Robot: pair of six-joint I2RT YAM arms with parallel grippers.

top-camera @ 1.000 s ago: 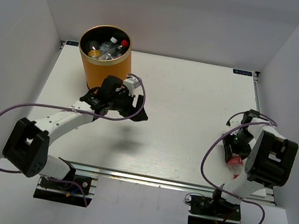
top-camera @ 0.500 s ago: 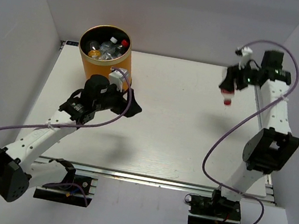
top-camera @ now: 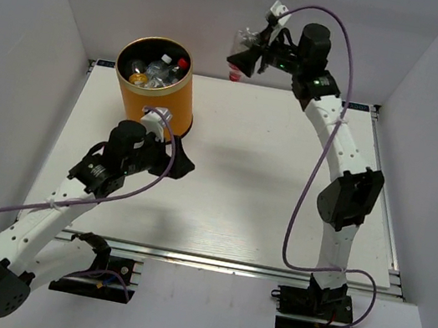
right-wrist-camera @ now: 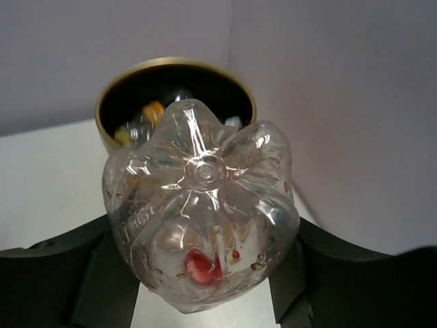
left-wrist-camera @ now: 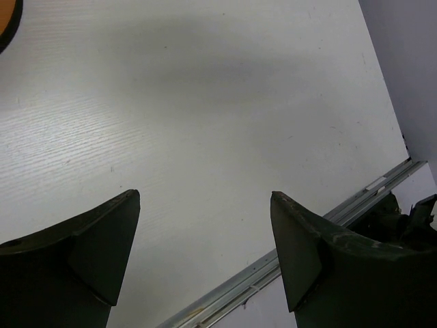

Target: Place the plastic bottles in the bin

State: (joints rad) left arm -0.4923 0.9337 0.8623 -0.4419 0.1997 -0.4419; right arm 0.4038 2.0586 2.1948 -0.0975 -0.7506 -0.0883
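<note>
High fixed view down from behind, two close wrist views (bin (top-camera: pixel 155 102) in top and right).

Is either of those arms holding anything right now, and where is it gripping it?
The right gripper holds a clear bottle by the sides of its body. The left gripper is open and empty.

The bottle (right-wrist-camera: pixel 203 212) is clear, glossy plastic. The table (left-wrist-camera: pixel 225 123) is white, matt, with fine wood-like grain.
</note>
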